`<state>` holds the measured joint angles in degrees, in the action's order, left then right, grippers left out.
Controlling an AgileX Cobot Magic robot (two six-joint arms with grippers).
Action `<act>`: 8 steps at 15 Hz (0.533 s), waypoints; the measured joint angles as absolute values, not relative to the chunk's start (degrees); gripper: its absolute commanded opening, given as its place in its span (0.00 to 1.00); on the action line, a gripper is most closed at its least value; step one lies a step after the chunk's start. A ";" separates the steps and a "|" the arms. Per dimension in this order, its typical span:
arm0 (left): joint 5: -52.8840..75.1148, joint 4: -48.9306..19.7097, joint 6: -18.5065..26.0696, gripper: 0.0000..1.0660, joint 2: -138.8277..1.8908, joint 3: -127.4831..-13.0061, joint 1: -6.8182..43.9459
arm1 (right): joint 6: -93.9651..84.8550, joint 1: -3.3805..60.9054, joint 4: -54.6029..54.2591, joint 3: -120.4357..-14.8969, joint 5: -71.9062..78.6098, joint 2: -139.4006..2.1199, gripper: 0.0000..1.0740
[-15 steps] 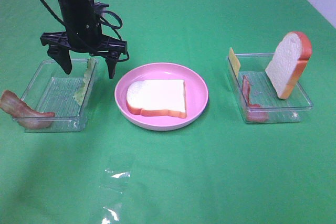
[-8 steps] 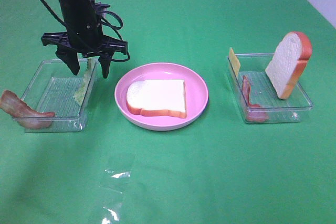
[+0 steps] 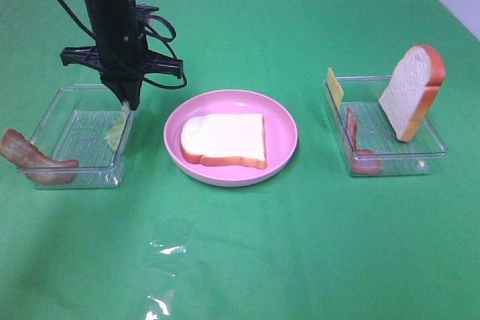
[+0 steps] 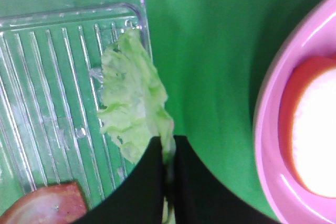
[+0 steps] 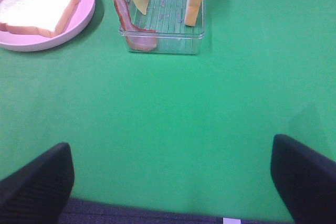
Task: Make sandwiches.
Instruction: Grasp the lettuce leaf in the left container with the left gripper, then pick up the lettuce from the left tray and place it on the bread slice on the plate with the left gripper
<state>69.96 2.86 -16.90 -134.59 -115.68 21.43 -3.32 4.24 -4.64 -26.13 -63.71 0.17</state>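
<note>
Bacon [image 3: 34, 159] draped over near corner of left tray [image 3: 75, 95], nothing holding it. Bread [image 3: 223, 140] flat on plate [image 3: 285, 129], top bare. Lettuce [image 4: 134, 114] lies along tray wall on plate side, long axis running near-to-far. Left gripper [image 4: 167, 148] tips down, jaws clamped on its far end. Plate just beside that wall, so short sideways carry, I'd guess. Right gripper [image 5: 170, 177] jaws wide apart, holding nothing, well back from right tray [image 5: 163, 38].

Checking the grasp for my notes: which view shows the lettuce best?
The left wrist view: the lettuce is large and close, its edge pinched in the shut left pincer. Exterior high shows it only as a thin pale strip below the pincer. The right wrist view misses it.
</note>
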 measured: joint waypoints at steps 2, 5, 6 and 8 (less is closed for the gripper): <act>69.96 2.86 -16.84 0.00 -134.59 -115.68 21.43 | -3.32 4.24 -4.64 -26.13 -63.71 0.17 0.91; 69.96 2.86 -16.62 0.00 -134.47 -115.68 21.43 | -3.32 4.24 -4.64 -26.13 -63.71 0.17 0.91; 69.96 2.75 -16.39 0.00 -134.19 -115.68 21.43 | -3.32 4.24 -4.64 -26.13 -63.71 0.17 0.91; 69.96 2.58 -16.04 0.00 -131.21 -115.68 21.43 | -3.32 4.24 -4.64 -26.13 -63.71 0.17 0.91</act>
